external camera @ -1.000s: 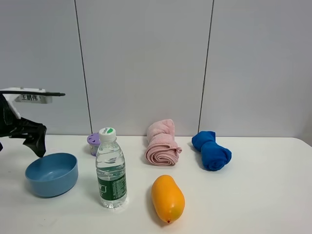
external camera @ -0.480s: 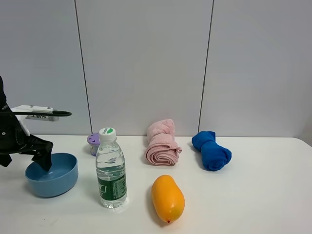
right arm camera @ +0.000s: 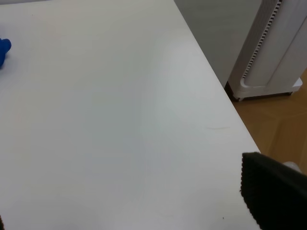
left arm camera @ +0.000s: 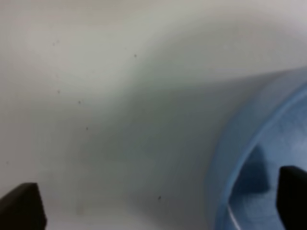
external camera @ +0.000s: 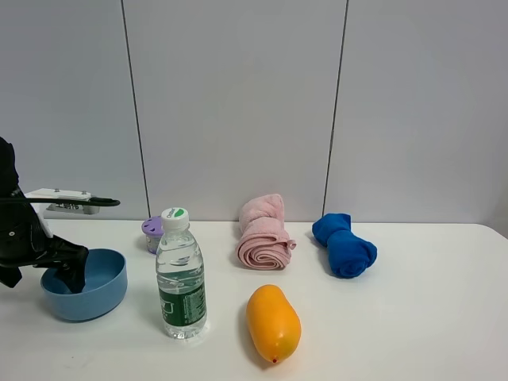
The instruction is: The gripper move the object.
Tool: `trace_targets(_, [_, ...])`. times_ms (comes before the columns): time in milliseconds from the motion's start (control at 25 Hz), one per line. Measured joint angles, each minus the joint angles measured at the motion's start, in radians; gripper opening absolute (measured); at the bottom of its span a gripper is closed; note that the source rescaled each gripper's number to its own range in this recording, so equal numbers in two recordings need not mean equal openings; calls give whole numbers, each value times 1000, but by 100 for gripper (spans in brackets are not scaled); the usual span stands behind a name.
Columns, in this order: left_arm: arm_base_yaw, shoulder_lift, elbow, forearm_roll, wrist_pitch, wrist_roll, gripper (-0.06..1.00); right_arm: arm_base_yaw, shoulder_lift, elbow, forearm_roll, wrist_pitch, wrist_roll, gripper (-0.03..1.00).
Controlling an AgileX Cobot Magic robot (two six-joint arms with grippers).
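The light-blue bowl (external camera: 99,286) sits on the white table at the front left. My left gripper (external camera: 44,279) is open and low over the bowl's left rim. One finger (external camera: 76,274) is inside the bowl and the other is outside it. In the left wrist view the bowl's rim (left arm camera: 240,158) runs between the two black fingertips of the left gripper (left arm camera: 158,206). My right gripper (right arm camera: 139,218) is out of the exterior view. Its wrist view shows one black fingertip (right arm camera: 273,191) over bare table near the right edge, jaws wide apart and empty.
A water bottle (external camera: 181,278) stands just right of the bowl, with a small purple jar (external camera: 152,232) behind it. An orange mango (external camera: 272,321), a pink rolled towel (external camera: 263,234) and a dark-blue rolled towel (external camera: 345,244) lie further right. A white appliance (right arm camera: 278,48) stands beyond the table's edge.
My left gripper has come almost straight down over the bowl's left rim, with one finger now inside. The bowl has not moved.
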Motion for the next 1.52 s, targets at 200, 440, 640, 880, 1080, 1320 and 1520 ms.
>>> trace_targets(200, [0, 0, 0, 0, 1, 0, 38, 0, 0, 0, 0, 0, 0, 100])
trace_targets(440, [0, -21, 0, 0, 15, 1, 1, 0, 0, 0, 0, 0, 0, 100])
trace_targets(640, [0, -108, 0, -2, 86, 1, 0, 0, 0, 0, 0, 0, 0, 100])
trace_targets(880, [0, -280, -23, -67, 208, 75, 0, 0, 0, 0, 0, 0, 0, 100])
trace_targets(1080, [-42, -345, -154, -86, 393, 91, 0, 0, 0, 0, 0, 0, 0, 100])
trace_targets(1320, [-163, -355, -366, -91, 555, 91, 0, 0, 0, 0, 0, 0, 0, 100])
trace_targets(1520, [-295, -355, -496, -92, 618, 92, 0, 0, 0, 0, 0, 0, 0, 100])
